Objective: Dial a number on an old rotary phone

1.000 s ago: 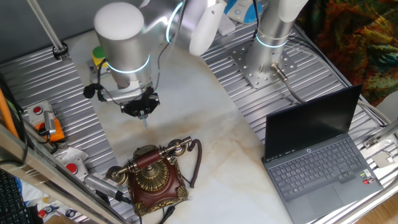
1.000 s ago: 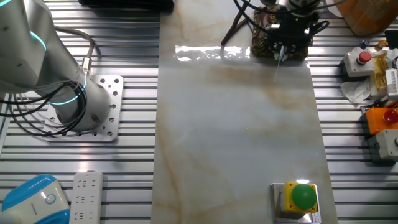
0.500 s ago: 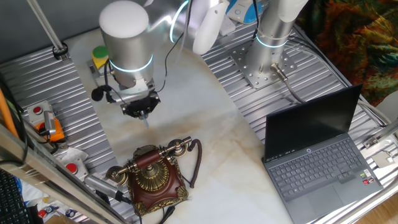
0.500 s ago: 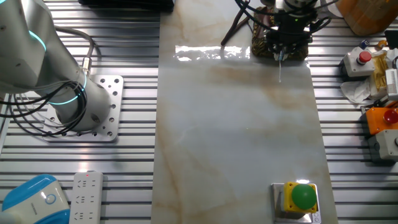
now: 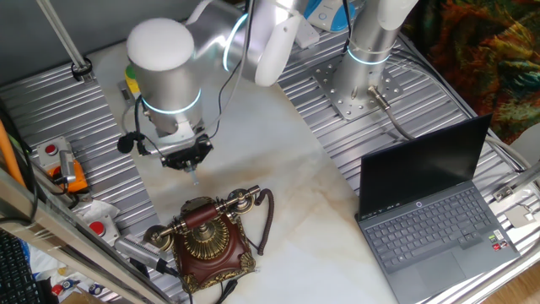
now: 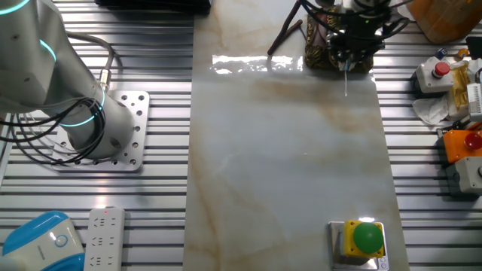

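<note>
The old rotary phone (image 5: pixel 205 237) stands at the near edge of the marble table (image 5: pixel 278 169). It has a dark reddish-brown body, a brass dial and a brass-ended handset across the top, and its dark cord (image 5: pixel 267 221) loops to its right. My gripper (image 5: pixel 189 158) hangs just behind the phone, apart from it. It is shut on a thin pale stylus (image 5: pixel 193 173) that points down above the table. In the other fixed view the gripper (image 6: pixel 349 54) hides most of the phone (image 6: pixel 318 54), and the stylus (image 6: pixel 346 81) points at the marble.
An open laptop (image 5: pixel 430 211) sits on the right. A green button on a yellow box (image 6: pixel 367 239) is at the far table end. Boxes with red buttons (image 6: pixel 446 73) lie beside the phone. The arm base (image 5: pixel 364 78) is bolted at the back, and a power strip (image 6: pixel 105 238) lies near it.
The gripper with the stylus has shifted a little sideways and slightly closer to the phone. The phone has not moved.
</note>
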